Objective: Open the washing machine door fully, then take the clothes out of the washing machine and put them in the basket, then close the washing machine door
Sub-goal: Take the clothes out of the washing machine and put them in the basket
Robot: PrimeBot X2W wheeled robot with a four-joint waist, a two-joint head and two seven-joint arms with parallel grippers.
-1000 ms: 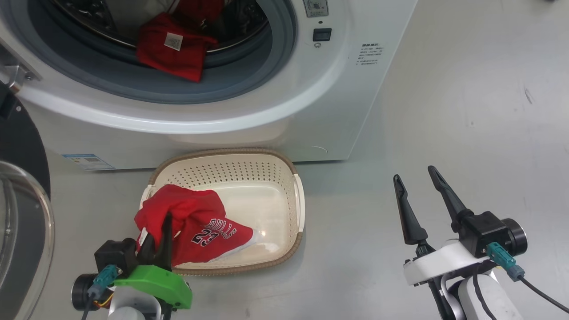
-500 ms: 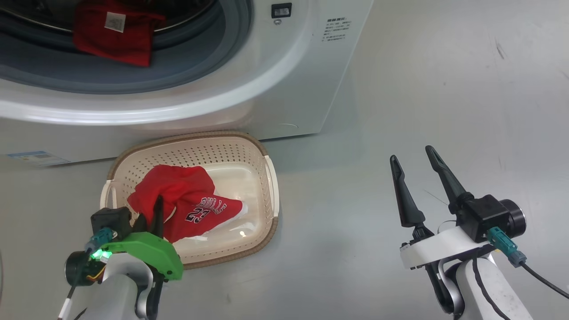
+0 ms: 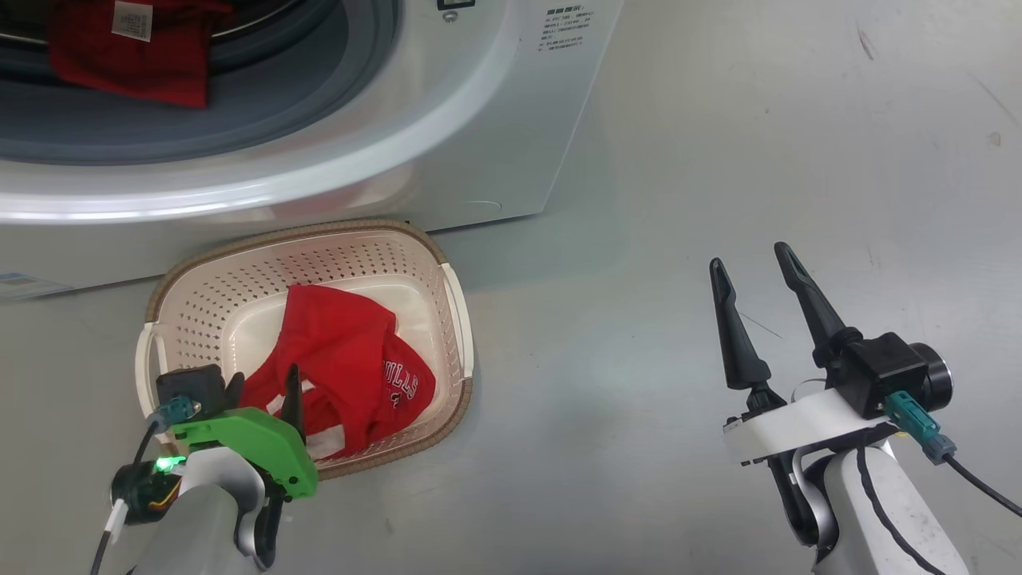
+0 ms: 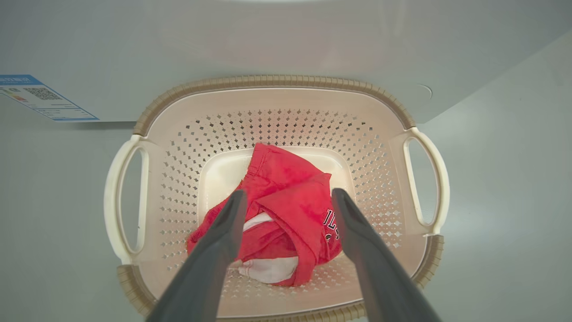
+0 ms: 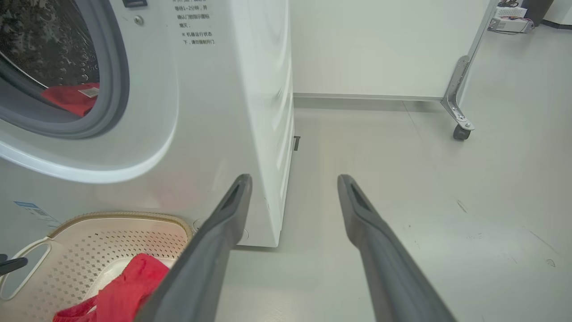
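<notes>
Against the front of the washing machine, on the grey floor, sits the basket, upright, long side toward the machine. Touching it or just short of it: cannot tell.

One red garment lies crumpled on the basket bottom, more toward the near wall. White trim shows toward its lower left, and part of some black-and-white lettering on its right side.

Left gripper hangs over the basket, pointing down into it. Fingers are spread wide, one tip on either side of the garment's folded hump, with nothing pinched between them. Whether the tips touch the cloth cannot be told from the wrist view. Head view puts the green wrist housing over the basket's near-left corner, with a green LED lit just below it.

Second red garment hangs over the lower lip of the drum opening, across the grey gasket, white label facing out. Drum opening is uncovered. Blue sticker sits on the machine's lower front, left of the basket.

Right gripper is over bare floor, well right of the basket, fingers apart and empty. Its wrist view has the machine's corner between the fingers, nearer the left one. Beyond is a caster on a metal leg, by a white wall panel.
</notes>
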